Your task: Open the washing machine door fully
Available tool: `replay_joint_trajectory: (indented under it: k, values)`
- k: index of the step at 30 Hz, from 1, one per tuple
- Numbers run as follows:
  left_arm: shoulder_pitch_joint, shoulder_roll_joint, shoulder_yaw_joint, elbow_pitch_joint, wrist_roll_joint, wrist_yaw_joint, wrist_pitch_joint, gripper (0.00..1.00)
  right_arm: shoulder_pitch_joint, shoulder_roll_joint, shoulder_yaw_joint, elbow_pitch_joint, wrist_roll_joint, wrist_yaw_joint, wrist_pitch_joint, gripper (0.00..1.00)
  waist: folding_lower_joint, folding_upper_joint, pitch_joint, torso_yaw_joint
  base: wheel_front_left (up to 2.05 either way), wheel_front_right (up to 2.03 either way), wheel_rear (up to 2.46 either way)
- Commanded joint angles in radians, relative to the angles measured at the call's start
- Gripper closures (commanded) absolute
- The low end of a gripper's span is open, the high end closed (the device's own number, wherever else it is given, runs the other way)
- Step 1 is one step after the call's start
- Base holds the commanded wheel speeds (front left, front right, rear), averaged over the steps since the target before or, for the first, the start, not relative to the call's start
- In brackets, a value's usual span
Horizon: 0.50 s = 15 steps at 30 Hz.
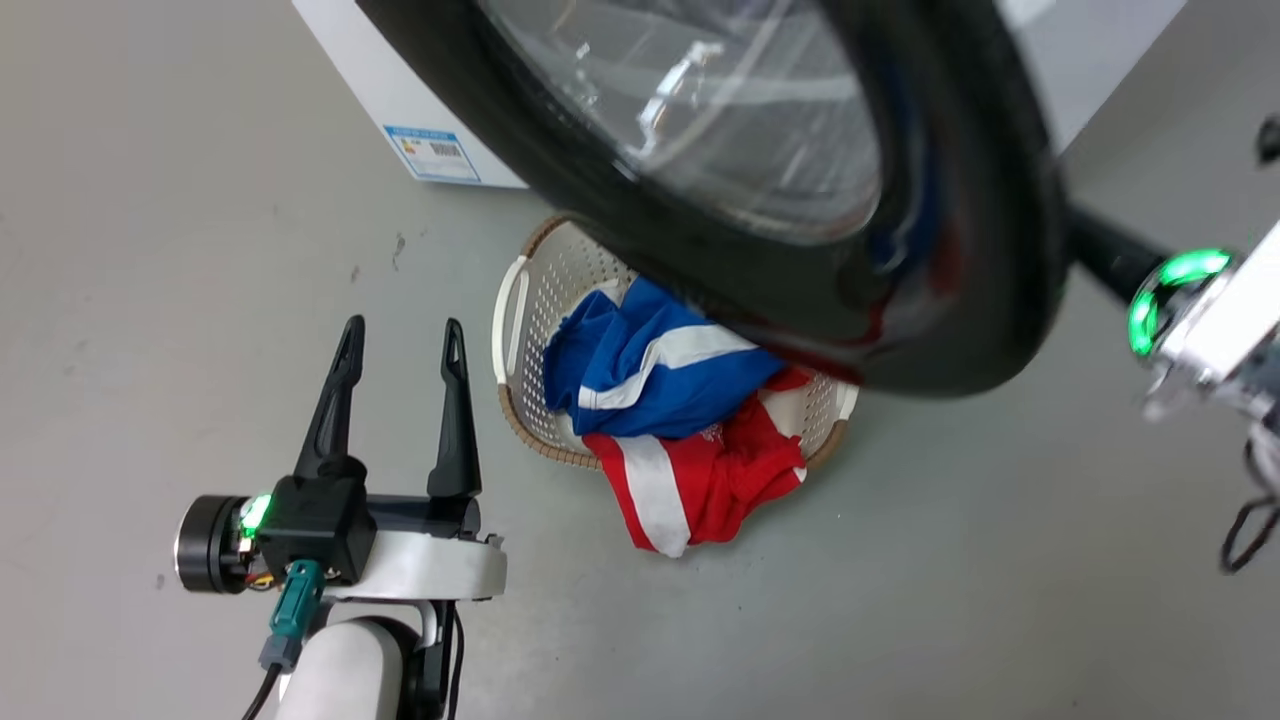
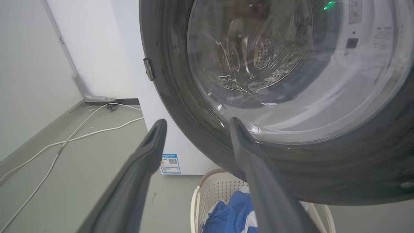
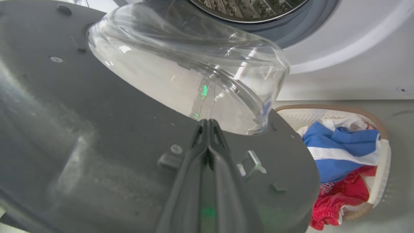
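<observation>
Door [image 1: 960, 250] part-open | right claw [image 3: 207, 124] pinched closed, tips against inner face | left claw [image 1: 402, 330] wide, idle | push steadily along swing arc, avoiding glass bowl [image 3: 181, 74]

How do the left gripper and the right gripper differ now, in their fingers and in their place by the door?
Fingers: the left gripper is open, fingers wide apart; the right gripper is shut, fingers pressed together.
Place: the left gripper hangs over the floor, apart from the door; the right gripper lies close against the door's inner face.
Both have long dark fingers and hold nothing.
</observation>
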Motion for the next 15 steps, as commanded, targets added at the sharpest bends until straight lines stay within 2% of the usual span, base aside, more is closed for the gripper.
replay_joint_trajectory:
  k: [1,8,15]
  values:
    - [0.012,0.000,0.005,0.001,0.001,0.001,-0.003,0.00,0.035,0.006,0.013,-0.025,0.004,0.003,-0.006,1.00,0.0000,-0.0001,-0.020,-0.007,0.00,0.00,0.00]
    - [0.051,0.000,0.021,0.012,0.003,0.000,-0.003,0.00,0.206,0.030,0.069,-0.154,0.027,0.003,-0.031,1.00,0.0000,-0.0001,-0.076,-0.010,0.00,0.00,0.00]
    - [0.079,0.000,0.024,0.021,0.009,-0.001,-0.003,0.00,0.313,0.080,0.144,-0.225,0.044,0.003,-0.062,1.00,0.0000,-0.0001,-0.119,0.001,0.00,0.00,0.00]
